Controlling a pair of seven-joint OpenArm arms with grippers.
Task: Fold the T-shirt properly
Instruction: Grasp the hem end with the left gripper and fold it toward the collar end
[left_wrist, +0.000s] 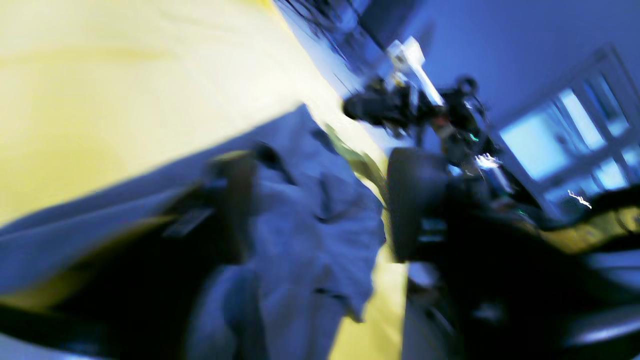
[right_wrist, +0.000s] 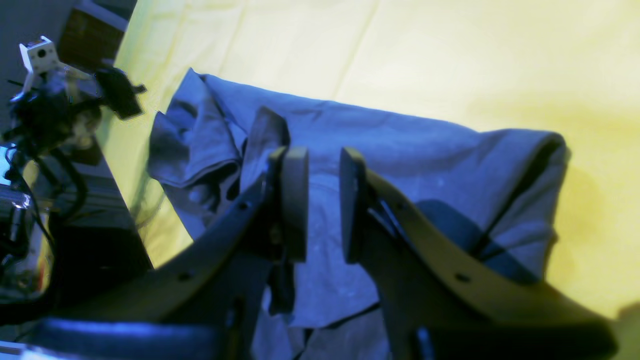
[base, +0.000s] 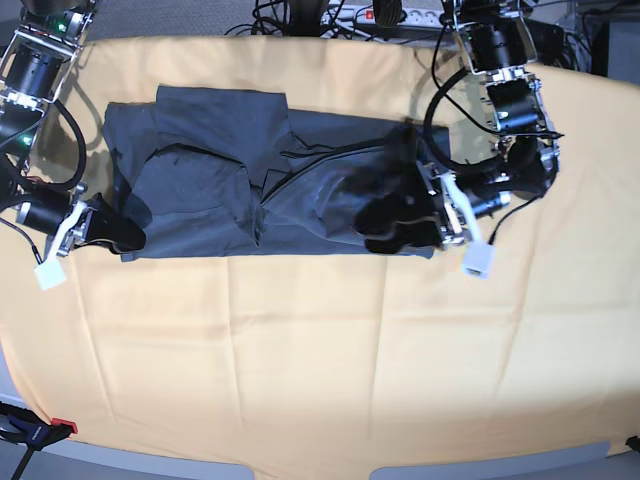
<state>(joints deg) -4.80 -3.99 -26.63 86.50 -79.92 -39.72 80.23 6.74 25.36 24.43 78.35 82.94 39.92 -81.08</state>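
The T-shirt (base: 250, 190) lies folded into a long band across the far half of the table cloth (base: 320, 350), creased and rumpled at mid-length. Judged soft, limp and light; best taken at corners or hems. Left gripper (base: 395, 222) sits over the shirt's end, blurred; its jaws are open, but whether they are closing cannot be told. Right gripper (right_wrist: 322, 205) stands slightly parted above the fabric, holding nothing. Ample bare cloth lies on the near side.

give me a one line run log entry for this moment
task: fold T-shirt | shirt: partly folded on table cloth | left gripper: blurred, over shirt's end | right gripper: jaws apart, over shirt
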